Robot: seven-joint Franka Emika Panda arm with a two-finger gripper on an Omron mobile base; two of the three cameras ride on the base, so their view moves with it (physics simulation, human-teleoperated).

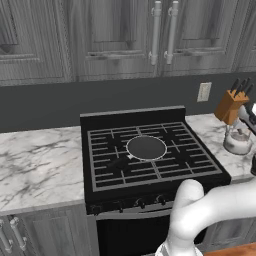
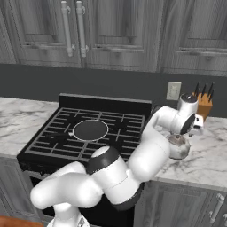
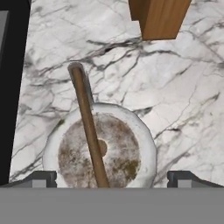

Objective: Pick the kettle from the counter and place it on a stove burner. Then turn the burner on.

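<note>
On the counter (image 1: 40, 165) right of the stove sits the kettle (image 3: 100, 148), just near of the wooden knife block (image 3: 159, 17) and apart from it. Seen from straight above in the hand view: round silvery body, lid knob at centre, thin arched handle crossing over the top and running toward the far side. Not yet lifted; rests on the marble.

Step in hand, by judgement: the approach to the pick, first part of the task. Gripper (image 3: 111, 179) hangs directly over the kettle, fingers (image 3: 41, 178) spread wide apart, one to each side of the body, holding nothing. Whether the tips already reach down past the handle cannot be told.

Next move likely calls for descent until the fingers flank the handle, then a firm close and a lift. After that, carry left to a stove burner (image 1: 112, 160); centre grate holds a round flat dark disc (image 1: 146, 148).

Arm reaches from the base far out to the right over the counter, wrist bent down, hand pointing at the kettle in the right base view.
</note>
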